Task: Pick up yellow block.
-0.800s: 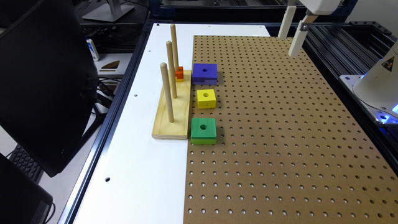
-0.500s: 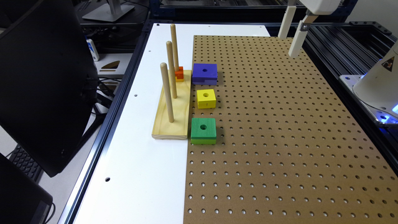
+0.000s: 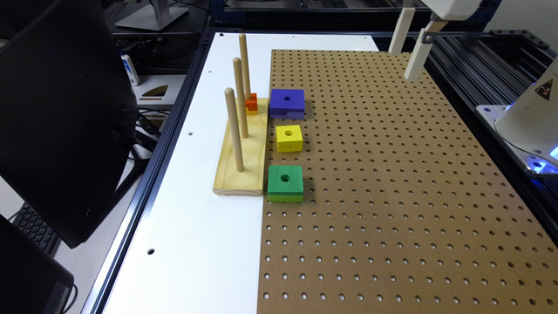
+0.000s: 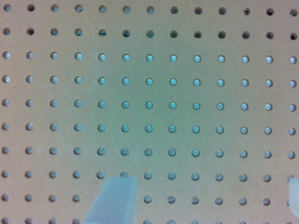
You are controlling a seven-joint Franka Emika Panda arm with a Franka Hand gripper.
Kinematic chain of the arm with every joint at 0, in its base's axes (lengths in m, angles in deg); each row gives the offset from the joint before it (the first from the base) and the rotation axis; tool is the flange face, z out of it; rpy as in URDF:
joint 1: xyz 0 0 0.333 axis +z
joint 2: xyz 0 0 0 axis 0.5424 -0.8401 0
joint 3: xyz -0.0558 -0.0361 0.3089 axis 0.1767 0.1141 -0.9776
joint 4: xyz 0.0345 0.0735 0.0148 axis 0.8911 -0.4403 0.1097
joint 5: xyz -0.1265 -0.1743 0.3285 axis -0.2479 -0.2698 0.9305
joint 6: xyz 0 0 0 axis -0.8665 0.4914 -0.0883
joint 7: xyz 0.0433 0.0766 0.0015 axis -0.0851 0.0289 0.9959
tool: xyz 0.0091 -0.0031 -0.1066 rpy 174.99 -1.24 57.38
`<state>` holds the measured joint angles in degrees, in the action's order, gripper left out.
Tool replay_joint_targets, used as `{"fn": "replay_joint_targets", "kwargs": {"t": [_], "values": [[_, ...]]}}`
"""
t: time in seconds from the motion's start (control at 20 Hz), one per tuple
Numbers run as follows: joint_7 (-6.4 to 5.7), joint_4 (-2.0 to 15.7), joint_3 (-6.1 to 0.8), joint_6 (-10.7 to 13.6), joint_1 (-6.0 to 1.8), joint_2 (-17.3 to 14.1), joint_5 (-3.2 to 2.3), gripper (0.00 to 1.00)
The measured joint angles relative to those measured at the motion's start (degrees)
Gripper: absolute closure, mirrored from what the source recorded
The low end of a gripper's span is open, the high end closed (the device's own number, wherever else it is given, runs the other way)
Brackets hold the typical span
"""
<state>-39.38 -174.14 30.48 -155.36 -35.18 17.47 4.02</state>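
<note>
Smooth yellow block (image 3: pixel 289 138), round-holed, sits on perforated brown pegboard (image 3: pixel 392 196); hand (image 4: pixel 201 200) spread, empty.

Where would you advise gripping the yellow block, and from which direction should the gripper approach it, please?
Probably from straight above, closing on two opposite flat side faces of the yellow block. It sits flat on the pegboard with its hole facing up. The faces towards the purple block and green block have open gaps; the wooden base sits close beside it. The gripper is open, high and far off.
</note>
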Motion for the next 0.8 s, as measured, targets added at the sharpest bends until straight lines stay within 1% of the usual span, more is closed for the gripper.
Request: {"fn": "replay_joint_targets", "kwargs": {"t": [0.2, 0.4, 0.55, 0.7, 0.8], "values": [[-0.07, 0.33, -0.05, -0.4, 0.3, -0.1, 0.05, 0.0], [-0.09, 1.91, -0.17, -0.4, 0.36, -1.4, 0.09, 0.0], [-0.11, 3.99, -0.23, -0.7, 0.41, -3.8, 0.11, 0.0], [-0.25, 6.58, -0.36, -1.9, 0.58, -7.5, 0.15, 0.0], [-0.34, 8.23, -0.56, -2.9, 0.58, -10.2, 0.18, 0.0]]}}
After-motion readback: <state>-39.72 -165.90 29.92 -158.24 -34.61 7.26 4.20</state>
